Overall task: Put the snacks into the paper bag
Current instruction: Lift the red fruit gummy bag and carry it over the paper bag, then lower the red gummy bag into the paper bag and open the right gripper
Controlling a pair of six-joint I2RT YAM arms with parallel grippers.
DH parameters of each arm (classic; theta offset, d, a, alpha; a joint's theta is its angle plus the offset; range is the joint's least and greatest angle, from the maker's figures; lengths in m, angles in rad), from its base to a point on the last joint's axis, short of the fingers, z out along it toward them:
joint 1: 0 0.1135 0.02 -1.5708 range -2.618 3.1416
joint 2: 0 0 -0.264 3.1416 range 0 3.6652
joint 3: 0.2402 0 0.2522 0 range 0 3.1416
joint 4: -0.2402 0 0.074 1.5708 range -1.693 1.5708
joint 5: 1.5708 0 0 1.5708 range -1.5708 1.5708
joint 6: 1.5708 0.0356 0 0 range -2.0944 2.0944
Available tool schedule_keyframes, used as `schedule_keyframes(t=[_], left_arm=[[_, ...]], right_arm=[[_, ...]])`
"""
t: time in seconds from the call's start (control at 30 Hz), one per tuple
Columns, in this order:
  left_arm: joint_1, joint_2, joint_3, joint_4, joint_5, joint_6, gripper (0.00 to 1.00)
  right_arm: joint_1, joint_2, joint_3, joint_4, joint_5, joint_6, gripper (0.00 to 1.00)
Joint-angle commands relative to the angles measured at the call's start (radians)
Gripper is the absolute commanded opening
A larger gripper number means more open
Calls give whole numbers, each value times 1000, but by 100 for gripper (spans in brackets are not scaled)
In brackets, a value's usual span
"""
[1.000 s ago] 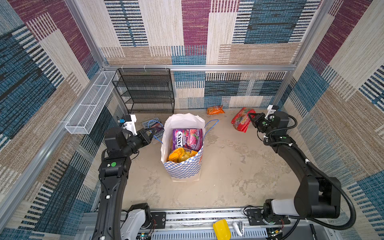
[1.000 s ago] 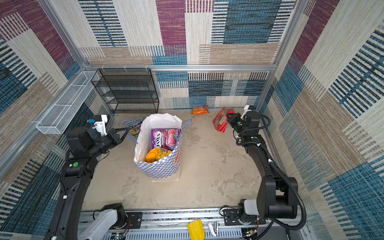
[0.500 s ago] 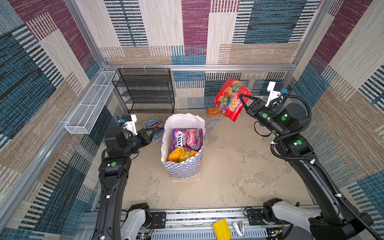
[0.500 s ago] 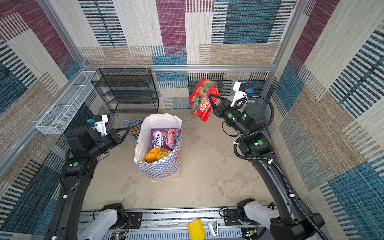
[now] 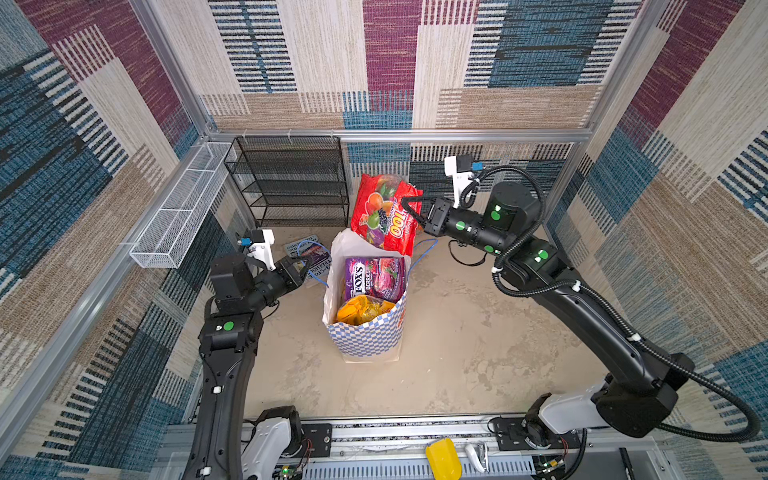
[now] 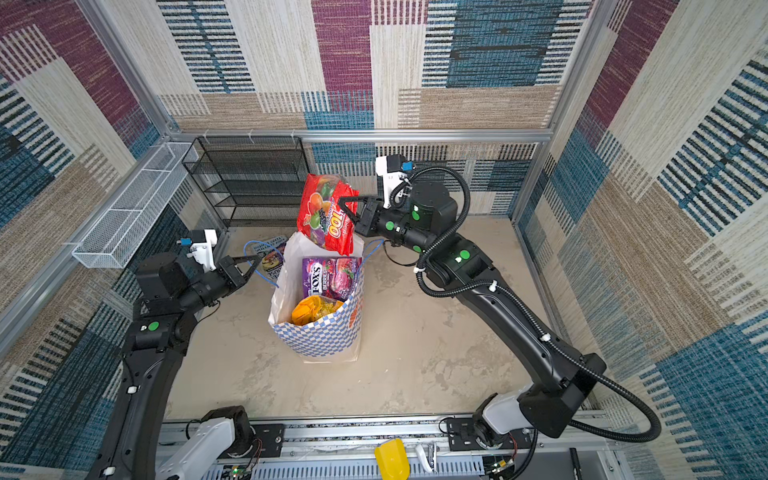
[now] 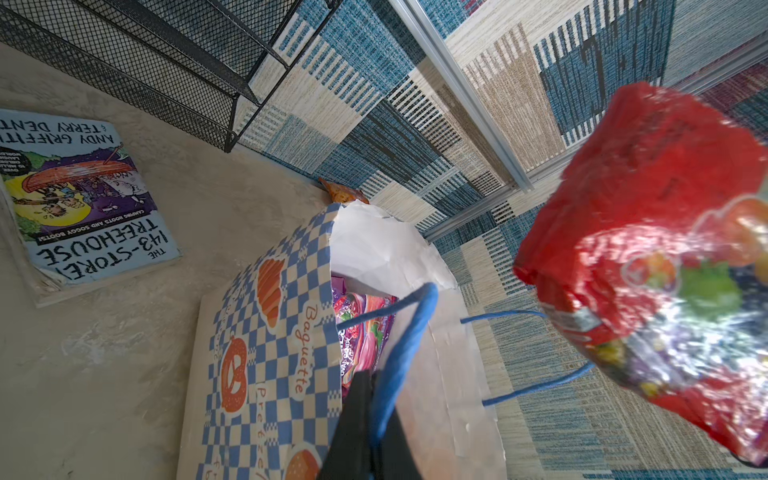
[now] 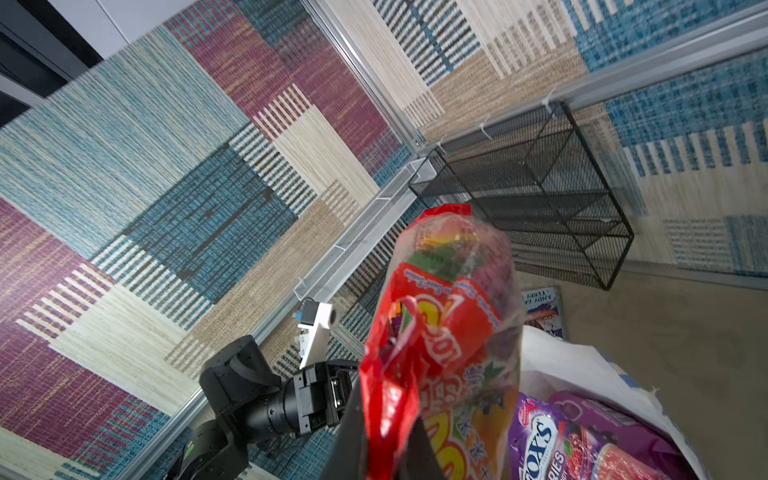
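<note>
Right wrist view: the red packet is seen gripped at one edge between the clenched jaws of the right gripper. In both top views this packet is carried clear of the tabletop, hanging over the far rim of the paper bag. Whether its lower end touches that rim cannot be told.

The bag is stood upright near the middle of the tabletop with its mouth open. Two snacks are already contained in it. A purple packet lettered "FOX'S" is propped against the far inner wall. A yellow packet is lying nearer and lower.

The left gripper is positioned just left of the bag. Its jaws are clenched on the blue cord handle of the bag's left side, and the cord is drawn out to the left. The opposite handle is left hanging free on the right side.

In the left wrist view an orange packet is seen on the tabletop beyond the bag, against the far wall. A book titled "143-Storey Treehouse" is laid flat to the far left of the bag, in front of a black mesh shelf. A white wire basket is mounted on the left wall.
</note>
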Motion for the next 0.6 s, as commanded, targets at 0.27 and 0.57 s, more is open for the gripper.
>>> schedule_keyframes(t=[0.27, 0.57], left_arm=[[3, 9, -3, 35, 16, -4, 0], [5, 4, -3, 31, 7, -1, 0]], right_arm=[[48, 149, 40, -20, -30, 5, 0], [83, 284, 140, -175, 14, -49, 0]])
